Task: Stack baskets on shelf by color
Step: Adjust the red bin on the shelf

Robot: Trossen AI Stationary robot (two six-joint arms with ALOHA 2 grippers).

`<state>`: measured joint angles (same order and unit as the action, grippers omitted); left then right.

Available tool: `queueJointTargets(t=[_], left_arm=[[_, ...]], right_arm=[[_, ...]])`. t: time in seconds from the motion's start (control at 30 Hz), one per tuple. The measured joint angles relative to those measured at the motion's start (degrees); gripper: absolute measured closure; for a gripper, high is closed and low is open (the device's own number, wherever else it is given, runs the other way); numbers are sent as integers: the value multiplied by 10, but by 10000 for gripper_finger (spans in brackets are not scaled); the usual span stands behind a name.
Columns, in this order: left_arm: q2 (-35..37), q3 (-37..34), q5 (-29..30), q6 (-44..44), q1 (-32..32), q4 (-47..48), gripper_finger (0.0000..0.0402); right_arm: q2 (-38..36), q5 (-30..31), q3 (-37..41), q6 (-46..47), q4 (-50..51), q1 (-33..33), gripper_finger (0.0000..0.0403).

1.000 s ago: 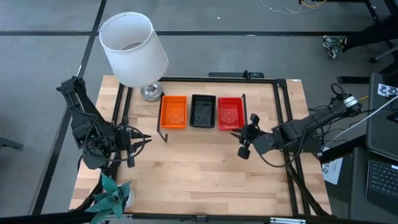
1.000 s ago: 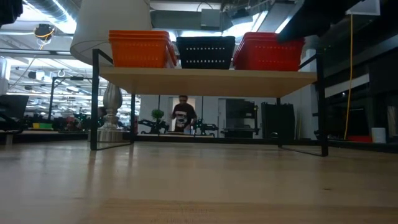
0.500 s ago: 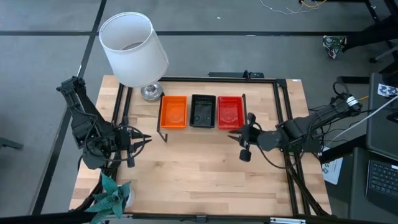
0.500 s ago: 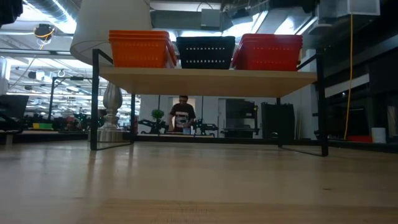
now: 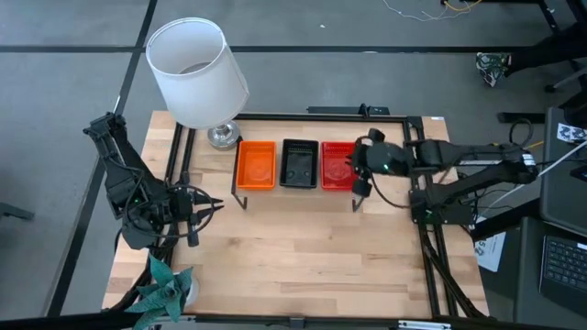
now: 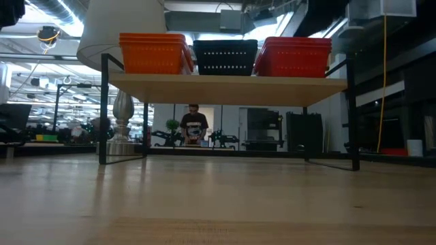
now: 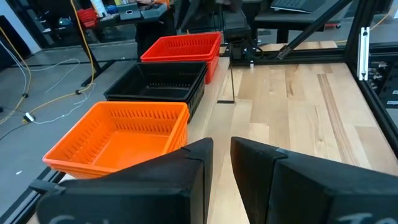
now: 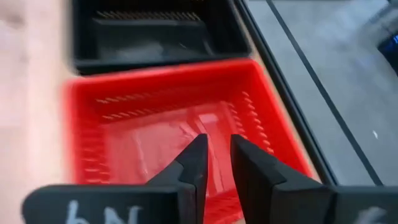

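lamp (image 5: 197, 73) crowds the shelf's (image 6: 225, 87) orange basket (image 5: 256, 165); right claw (image 5: 358, 170), nearly closed and empty, overhangs the red basket (image 5: 337, 165).

The work surface is a rectangular light-wood plank tabletop (image 5: 303, 252) bordered by a black metal frame. Standing on it is a low light-wood shelf on thin black metal legs (image 6: 225, 89). The shelf carries three stacks of shallow plastic mesh baskets in one row: the orange stack (image 5: 256, 165), the black stack (image 5: 299, 163) in the middle, and the red stack (image 5: 337, 165). A lamp with a white cylindrical shade and a silver metal base (image 5: 223, 135) stands on the tabletop beside the shelf's orange end. A teal folded-paper plant (image 5: 165, 286) sits at the tabletop's near-left corner.
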<state>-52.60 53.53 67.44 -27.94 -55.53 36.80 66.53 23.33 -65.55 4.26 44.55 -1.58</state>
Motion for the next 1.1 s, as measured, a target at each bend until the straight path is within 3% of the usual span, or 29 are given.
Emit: queueJointTargets(t=[0.4,1.1], left_arm=[[0,0,0,0,0,7,351],[0,0,-5,-3,0,7,351]], right_arm=[[11,-37,1,-16,22,70,331],[31,-34,1,19,59,75,331]])
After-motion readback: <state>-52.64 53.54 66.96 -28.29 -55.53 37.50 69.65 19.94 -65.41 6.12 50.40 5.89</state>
